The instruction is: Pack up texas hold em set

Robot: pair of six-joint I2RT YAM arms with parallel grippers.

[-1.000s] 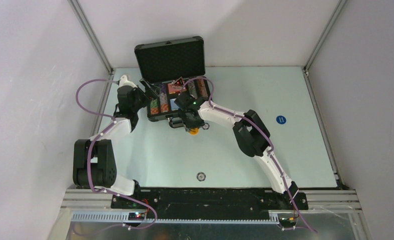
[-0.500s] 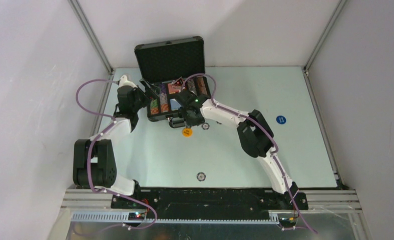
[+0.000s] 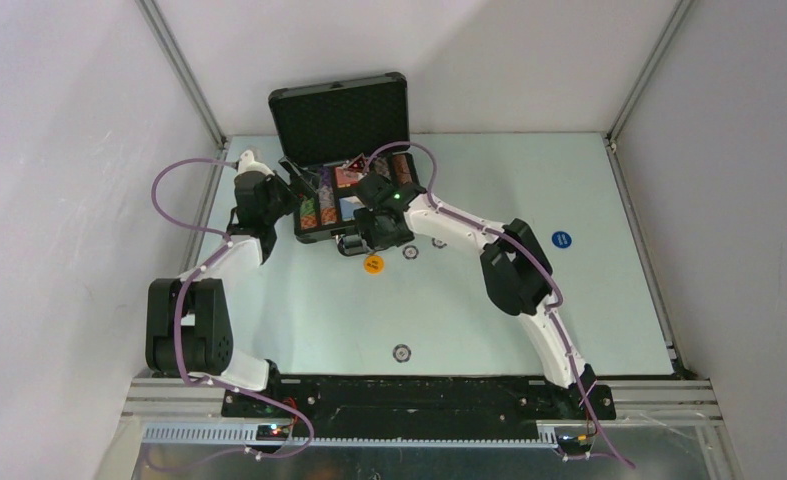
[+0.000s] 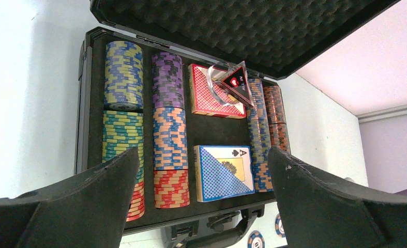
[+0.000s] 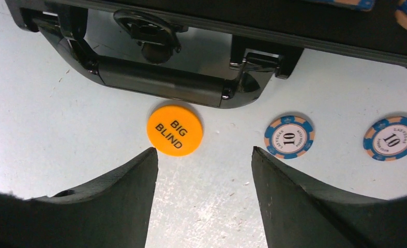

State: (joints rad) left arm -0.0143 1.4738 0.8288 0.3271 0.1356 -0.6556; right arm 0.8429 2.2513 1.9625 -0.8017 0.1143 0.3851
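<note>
Orange BIG BLIND btn (image 5: 174, 129) lying flat, centre frame, just above R gripper (image 5: 204, 153), jaws apart, empty, below case handle (image 5: 160, 82).

Overhead view; both wrist cameras near briefcase (image 3: 341, 120)

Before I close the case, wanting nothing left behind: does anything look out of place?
Yes. An orange BIG BLIND button lies loose on the table by the case handle, two blue 10 chips beside it. Inside, a triangular marker sits tilted atop the red card deck.
</note>
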